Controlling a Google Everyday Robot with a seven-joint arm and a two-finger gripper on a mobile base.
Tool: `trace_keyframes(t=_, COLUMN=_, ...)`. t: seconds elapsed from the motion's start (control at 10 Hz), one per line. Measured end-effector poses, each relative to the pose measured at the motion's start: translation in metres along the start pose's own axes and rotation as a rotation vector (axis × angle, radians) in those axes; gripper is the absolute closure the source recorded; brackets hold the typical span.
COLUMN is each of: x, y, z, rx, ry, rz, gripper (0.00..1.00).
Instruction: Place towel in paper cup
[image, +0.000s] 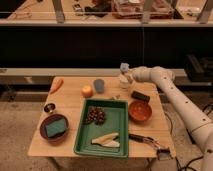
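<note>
Towel (123, 66): I take it to be the small blue-grey scrap at the tip of my gripper (126, 73), right above the paper cup (125, 82) at the back-right of the table (70, 100). It's too small to read its long axis or which way it points; it looks bunched, just over the cup's rim. My claw is shut, but I can't tell whether it really has hold of the scrap. My arm (172, 95) comes in from the right side of the view, w/ the claw aimed toward the paper cup. That cup stands upright, btwn the grey cup (99, 86) on one side and the black block (140, 96) on the other. Orange bowl (139, 111) sits nearer the camera, beside the green tray (119, 120).
</note>
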Motion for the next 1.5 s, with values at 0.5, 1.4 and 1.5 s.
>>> trace_keyframes(t=0.5, x=0.012, y=0.013, z=0.004, rx=-0.009, ry=-0.019, rz=-0.053, gripper=1.0)
trace_keyframes(t=1.4, x=0.001, y=0.018, z=0.013, rx=0.008, ry=-0.052, rz=-0.068, gripper=0.36)
trace_keyframes(t=1.5, x=-0.001, y=0.018, z=0.014, rx=0.007, ry=-0.057, rz=-0.069, gripper=0.28)
